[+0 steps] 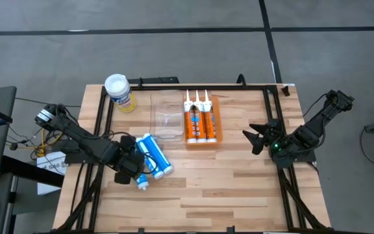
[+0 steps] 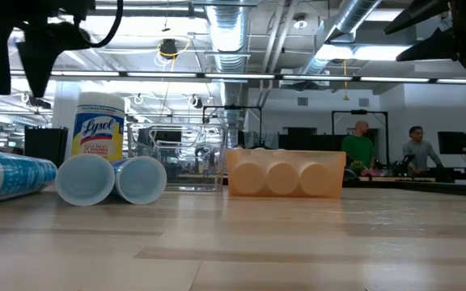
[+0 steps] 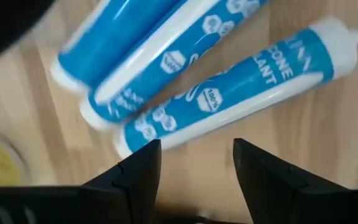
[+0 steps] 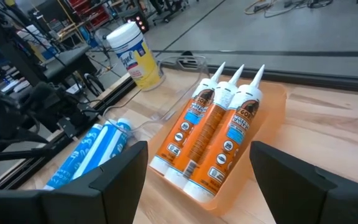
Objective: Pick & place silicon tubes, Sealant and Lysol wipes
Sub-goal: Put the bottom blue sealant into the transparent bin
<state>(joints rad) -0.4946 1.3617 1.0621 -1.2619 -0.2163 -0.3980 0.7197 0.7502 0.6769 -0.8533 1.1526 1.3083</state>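
Observation:
Three blue silicone tubes (image 1: 153, 155) with white ends lie side by side on the wooden table (image 1: 226, 188) at its left. My left gripper (image 3: 194, 163) hangs open above them, pointing down, its fingers clear of the nearest tube (image 3: 229, 93). Three orange sealant tubes (image 4: 213, 134) lie in an orange tray (image 1: 217, 122) at the table's middle. The Lysol wipes canister (image 1: 119, 91), white-lidded with a yellow label, stands upright at the far left corner. My right gripper (image 4: 197, 180) waits open, raised over the table's right side (image 1: 257, 138).
A clear plastic container (image 1: 166, 116) stands between the Lysol wipes and the orange tray. Black frame rails (image 1: 284, 175) run along the table's left, right and far edges. Bare wood stretches across the near half. In the low view, people (image 2: 361, 147) stand in the room behind.

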